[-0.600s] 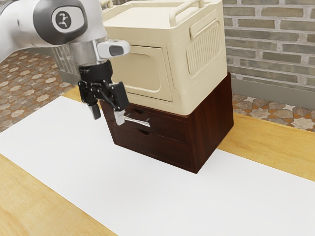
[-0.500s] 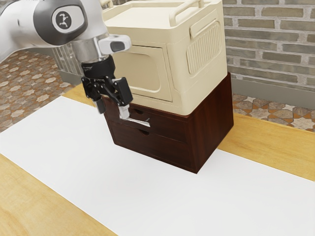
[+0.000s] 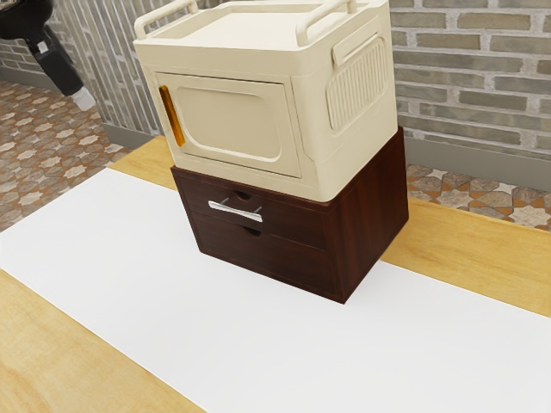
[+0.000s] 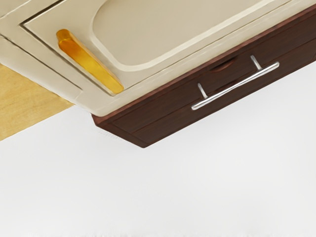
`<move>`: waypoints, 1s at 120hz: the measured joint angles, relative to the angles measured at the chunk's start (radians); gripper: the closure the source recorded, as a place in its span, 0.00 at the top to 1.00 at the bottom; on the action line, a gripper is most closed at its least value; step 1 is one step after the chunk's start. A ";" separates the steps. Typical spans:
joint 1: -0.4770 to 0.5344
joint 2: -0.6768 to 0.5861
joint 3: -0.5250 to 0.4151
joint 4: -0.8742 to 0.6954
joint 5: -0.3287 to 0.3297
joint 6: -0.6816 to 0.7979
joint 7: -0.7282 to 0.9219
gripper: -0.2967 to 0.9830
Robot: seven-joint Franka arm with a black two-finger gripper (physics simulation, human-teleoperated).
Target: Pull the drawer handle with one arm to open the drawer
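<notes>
At the exterior view's upper left edge is part of my gripper, well away from the cabinet and above the tabletop's level. The dark wooden cabinet has two drawers at its front. A silver bar handle is fixed to the upper drawer, which sits flush in the cabinet front. In the wrist view the handle stands off the dark drawer front on two posts, with nothing touching it.
A cream box with a closed door and an orange door handle stands on top of the cabinet. White sheeting covers the table's middle, with bare wood along its edges. A brick wall rises behind.
My gripper has gone from beside the silver handle up and off to the exterior view's left, largely out of that picture. Cabinet, handle and box stand where they were.
</notes>
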 joint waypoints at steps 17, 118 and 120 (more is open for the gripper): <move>0.114 0.012 0.005 -0.050 -0.017 0.041 0.170 0.77; -0.091 -0.082 0.040 -0.445 -0.086 0.312 0.703 0.74; -0.091 -0.078 0.039 -0.452 -0.088 0.325 0.710 0.74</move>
